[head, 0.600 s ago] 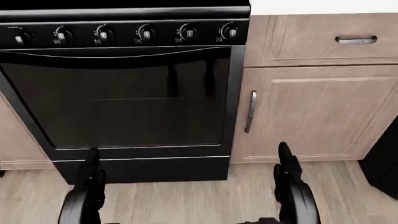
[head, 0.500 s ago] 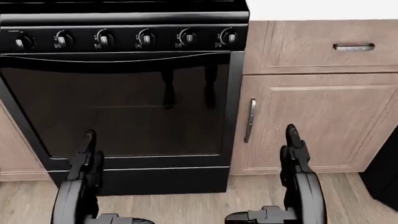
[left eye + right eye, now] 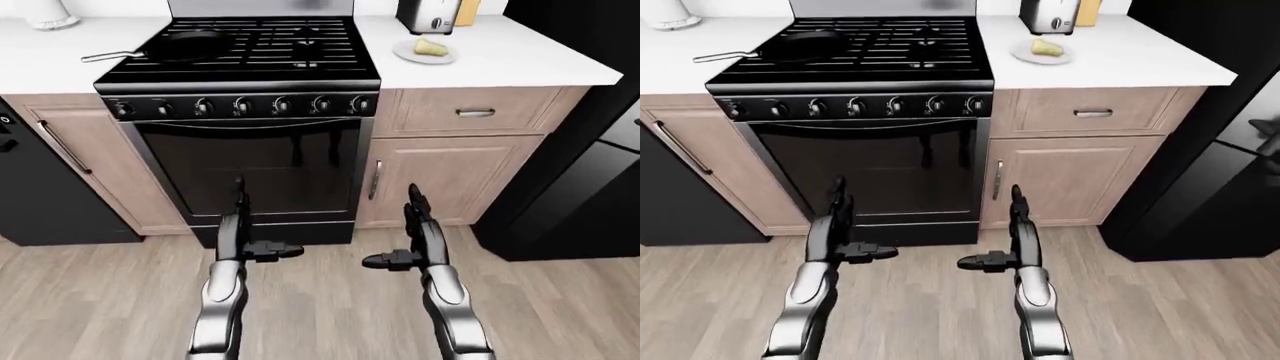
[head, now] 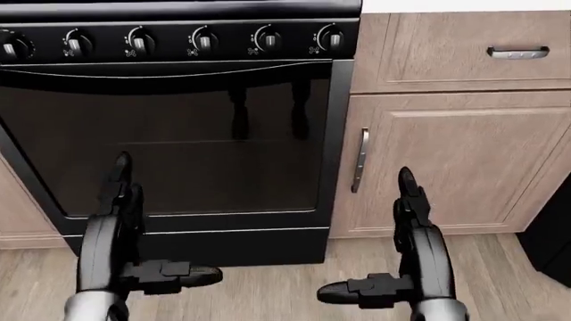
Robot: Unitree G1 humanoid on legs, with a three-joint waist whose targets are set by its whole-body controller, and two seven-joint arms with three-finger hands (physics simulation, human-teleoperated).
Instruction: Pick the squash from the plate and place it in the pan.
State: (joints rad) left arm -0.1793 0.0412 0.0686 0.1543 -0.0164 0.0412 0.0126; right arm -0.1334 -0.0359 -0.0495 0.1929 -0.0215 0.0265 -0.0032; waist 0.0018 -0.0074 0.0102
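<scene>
The yellowish squash (image 3: pixel 430 47) lies on a pale round plate (image 3: pixel 425 54) on the white counter, right of the stove near the top of the left-eye view. The black pan (image 3: pixel 187 44) sits on the stove's far left burner, its handle pointing left. My left hand (image 3: pixel 245 225) hangs low before the oven door and my right hand before the wood cabinet right of it, far below the counter top. Both are open and empty, with fingers pointing up and thumbs turned inward. The head view shows the hands, left (image 4: pixel 125 221) against the oven door and right against the cabinet door.
The black stove (image 3: pixel 240 105) has a row of knobs and a glass oven door. A toaster (image 3: pixel 428 13) stands behind the plate. A tall black fridge (image 3: pixel 585 150) stands at right, a black appliance (image 3: pixel 40 195) at left. Wood cabinets (image 3: pixel 440 172) flank the oven above a plank floor.
The head camera has bobbed, shifting the oven and knobs slightly in the picture. Both hands have risen higher in view, thumbs now showing. They stay open and empty.
</scene>
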